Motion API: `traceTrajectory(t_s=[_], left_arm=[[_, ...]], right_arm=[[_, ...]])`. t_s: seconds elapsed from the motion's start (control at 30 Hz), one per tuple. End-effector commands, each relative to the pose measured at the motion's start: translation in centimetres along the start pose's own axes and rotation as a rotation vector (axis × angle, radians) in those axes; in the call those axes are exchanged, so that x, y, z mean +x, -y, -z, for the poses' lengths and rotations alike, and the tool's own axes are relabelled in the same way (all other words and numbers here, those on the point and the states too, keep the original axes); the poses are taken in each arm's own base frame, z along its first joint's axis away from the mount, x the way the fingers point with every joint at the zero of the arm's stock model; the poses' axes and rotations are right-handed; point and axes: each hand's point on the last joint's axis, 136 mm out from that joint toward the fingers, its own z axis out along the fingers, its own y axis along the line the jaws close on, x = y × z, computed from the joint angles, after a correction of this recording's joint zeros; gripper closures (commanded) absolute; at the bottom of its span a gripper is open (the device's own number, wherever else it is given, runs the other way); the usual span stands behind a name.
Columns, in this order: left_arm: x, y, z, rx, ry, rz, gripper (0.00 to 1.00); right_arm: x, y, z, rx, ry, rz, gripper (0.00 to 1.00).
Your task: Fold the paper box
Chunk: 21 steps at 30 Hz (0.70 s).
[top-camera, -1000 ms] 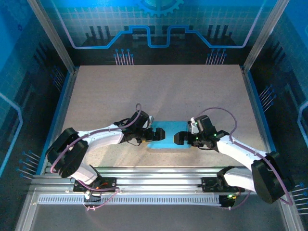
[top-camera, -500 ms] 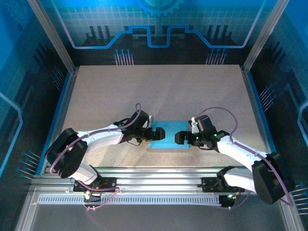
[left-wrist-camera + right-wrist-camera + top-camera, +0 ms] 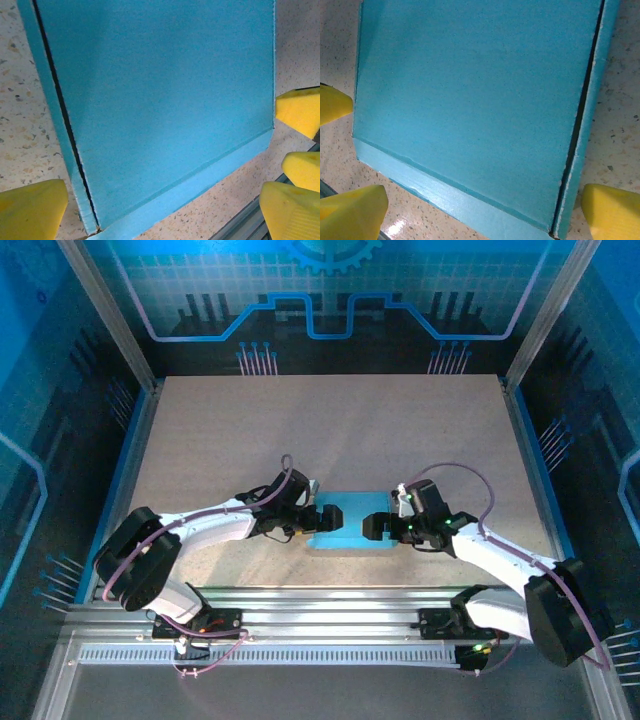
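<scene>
While left gripper (image 3: 329, 517) and right gripper (image 3: 374, 527) gape, the blue paper box (image 3: 350, 512) lies flat.

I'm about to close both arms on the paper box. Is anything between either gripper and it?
Nothing visible stands between. The left gripper and right gripper, both open, hang at opposite ends of the paper box, which lies flat on the table.

No readable text, labels or numbers anywhere; paper box (image 3: 350, 525) surface plain.
</scene>
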Motion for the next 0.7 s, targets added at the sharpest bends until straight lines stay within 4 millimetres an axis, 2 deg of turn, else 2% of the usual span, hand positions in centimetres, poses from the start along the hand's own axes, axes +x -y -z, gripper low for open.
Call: traceTrajectory(t_s=[0.0, 0.37, 0.53, 0.67], left_arm=[[0.0, 0.7, 0.1, 0.011, -0.008, -0.002, 0.01], [-0.3, 2.2, 1.0, 0.081, 0.011, -0.011, 0.01], [-0.5, 3.3, 2.1, 0.111, 0.019, -0.002, 0.01], [-1.0, 4.2, 3.5, 0.114, 0.031, 0.021, 0.01]], right_arm=[[0.4, -0.8, -0.2, -0.046, -0.002, 0.023, 0.0], [-0.2, -1.6, 0.6, -0.078, 0.04, 0.045, 0.0], [-0.5, -2.0, 1.6, -0.072, 0.053, 0.048, 0.0], [-0.7, -1.4, 2.5, -0.01, 0.046, 0.033, 0.0]])
